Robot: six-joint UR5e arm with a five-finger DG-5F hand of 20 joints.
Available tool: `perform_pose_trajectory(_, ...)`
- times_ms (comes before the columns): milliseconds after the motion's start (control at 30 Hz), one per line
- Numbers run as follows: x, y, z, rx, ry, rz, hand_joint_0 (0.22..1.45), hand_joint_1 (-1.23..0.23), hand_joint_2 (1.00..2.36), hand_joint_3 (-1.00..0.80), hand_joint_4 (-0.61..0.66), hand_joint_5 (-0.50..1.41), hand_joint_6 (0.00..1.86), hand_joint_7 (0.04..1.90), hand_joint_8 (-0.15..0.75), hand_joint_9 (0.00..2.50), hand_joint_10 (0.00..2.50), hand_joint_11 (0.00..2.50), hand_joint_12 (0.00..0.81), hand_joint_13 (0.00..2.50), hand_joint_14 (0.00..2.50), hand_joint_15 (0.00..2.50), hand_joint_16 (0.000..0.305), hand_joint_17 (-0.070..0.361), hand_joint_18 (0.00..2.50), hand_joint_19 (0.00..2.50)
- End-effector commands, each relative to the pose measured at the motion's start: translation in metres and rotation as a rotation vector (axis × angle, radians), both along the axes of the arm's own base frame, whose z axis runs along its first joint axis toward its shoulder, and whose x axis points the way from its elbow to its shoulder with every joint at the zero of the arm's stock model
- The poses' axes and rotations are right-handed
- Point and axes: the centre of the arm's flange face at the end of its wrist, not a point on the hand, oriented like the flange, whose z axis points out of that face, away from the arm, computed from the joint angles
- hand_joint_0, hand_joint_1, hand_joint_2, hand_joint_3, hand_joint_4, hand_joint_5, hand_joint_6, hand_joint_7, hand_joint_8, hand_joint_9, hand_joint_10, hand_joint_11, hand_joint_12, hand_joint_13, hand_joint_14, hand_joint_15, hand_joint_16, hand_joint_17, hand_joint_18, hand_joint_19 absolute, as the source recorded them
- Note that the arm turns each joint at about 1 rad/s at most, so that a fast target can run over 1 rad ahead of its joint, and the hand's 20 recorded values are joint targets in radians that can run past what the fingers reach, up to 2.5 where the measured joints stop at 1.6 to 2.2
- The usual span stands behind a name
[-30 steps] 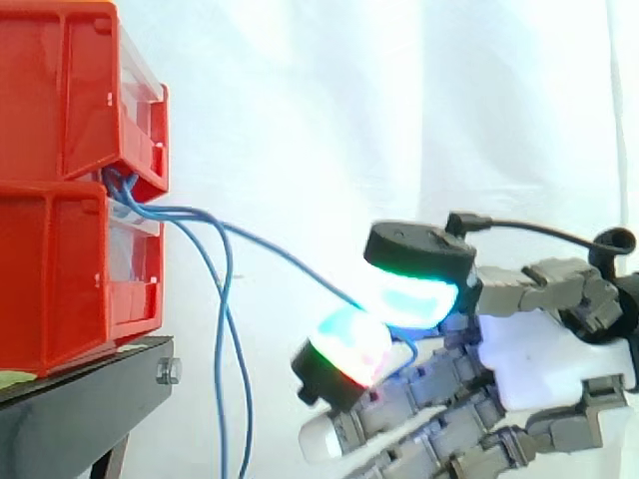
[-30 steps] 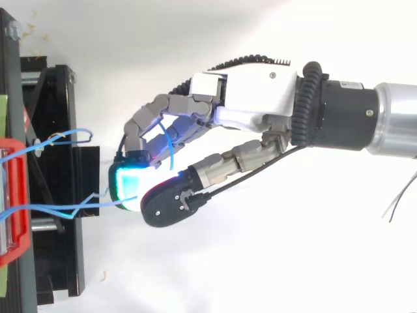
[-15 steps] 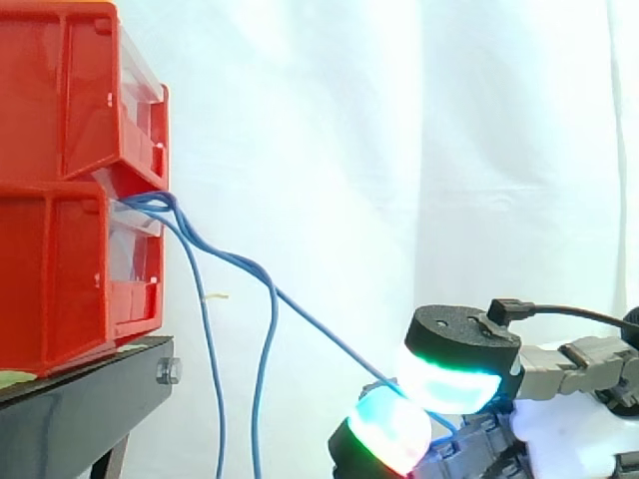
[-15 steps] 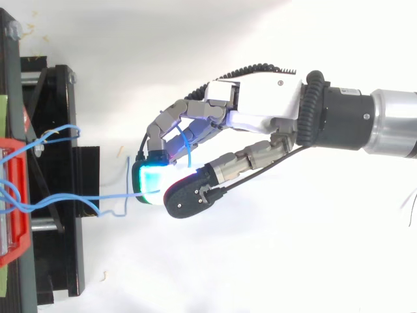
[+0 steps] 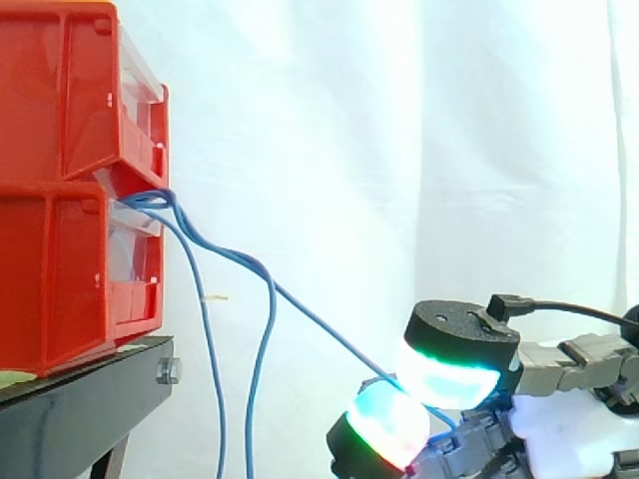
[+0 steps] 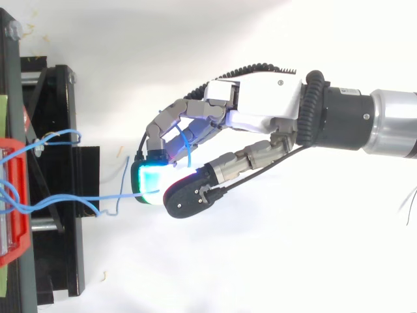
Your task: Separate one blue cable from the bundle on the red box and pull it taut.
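Side view: two red bins stacked as one red box (image 5: 60,279) at the view's left edge, on a black stand (image 5: 80,409), w/ a white curtain (image 5: 399,120) as bkgd. A bundle (image 5: 150,200) of thin blue strands comes out of the gap btwn upper and lower bin at the box front. One blue cable (image 5: 329,330) leaves the bundle and slopes down toward the view's right. It is nearly straight apart from a small kink close to the box, and ends btwn the glowing pads (image 5: 447,377) of the robot hand (image 5: 559,419) at bottom right. The hand is clenched on that cable: a finger and the thumb curl toward each other w/ the strand pinched btwn their tips, upper pad glowing cyan-green, lower one cyan w/ some red. Two other strands (image 5: 205,349) hang loose from the bundle, dropping almost vertically past the stand's edge and out the bottom of frame, well apart from the hand. Top view: the arm (image 6: 391,124) enters from the right, hand reaching left toward the stand. The pinched cable spans the gap from the box to the fingertips in an approx level line, and a short blue loop shows inside the curled fingers. Hand is near the stand, not touching it.
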Motion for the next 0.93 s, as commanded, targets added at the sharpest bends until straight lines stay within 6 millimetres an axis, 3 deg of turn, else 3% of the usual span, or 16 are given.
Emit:
perform_pose_trajectory(0,0.0002,-0.0002,0.0004,0.001,-0.001,-0.001,0.67,-0.96,1.01,-0.05,-0.36,-0.05,0.93,0.97,0.116,0.81,0.0,0.08,0.336,0.74,0.02,0.33,0.053,0.119,0.41,0.51)
perform_pose_trajectory(900,0.0003,-0.0002,0.0006,0.001,-0.002,-0.001,0.67,-0.97,1.01,-0.04,-0.35,-0.05,0.93,0.98,0.132,0.86,0.0,0.12,0.341,0.77,0.02,0.34,0.053,0.12,0.48,0.53)
